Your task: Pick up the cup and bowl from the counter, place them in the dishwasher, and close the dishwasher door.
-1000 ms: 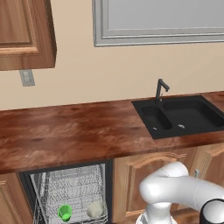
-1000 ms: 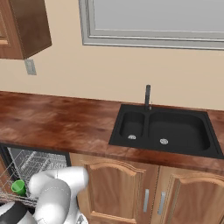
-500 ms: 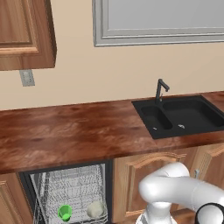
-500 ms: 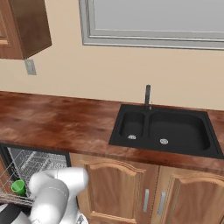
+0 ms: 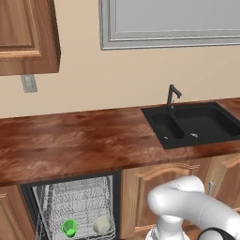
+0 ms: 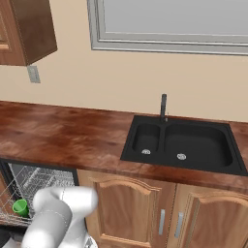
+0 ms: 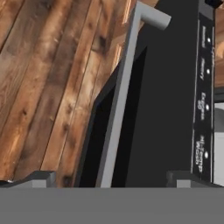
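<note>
My two dark finger tips [image 7: 107, 177] stand wide apart, holding nothing, straddling the silver-grey bar handle [image 7: 120, 105] of the dark, flat dishwasher door [image 7: 168, 100], which hangs lowered over the wood-plank floor [image 7: 41, 83]. I judge this panel stiff, hinged and fairly heavy, its bar smooth and likely slippery, so I'd push or grip mid-bar. The small green tumbler cup [image 5: 69, 228] and pale round bowl [image 5: 101, 224] sit side by side in the grey wire rack [image 5: 75, 201] of the black-framed dishwasher [image 5: 117, 197], under the glossy reddish-brown counter [image 5: 70, 145]

— Where do we see the small bright green tapered cup [image 5: 69, 228]?

— Upright in the black-framed dishwasher's [image 5: 75, 206] grey wire rack, just beside the pale round bowl [image 5: 102, 224]. Its dark door [image 7: 166, 105] hangs open.
</note>
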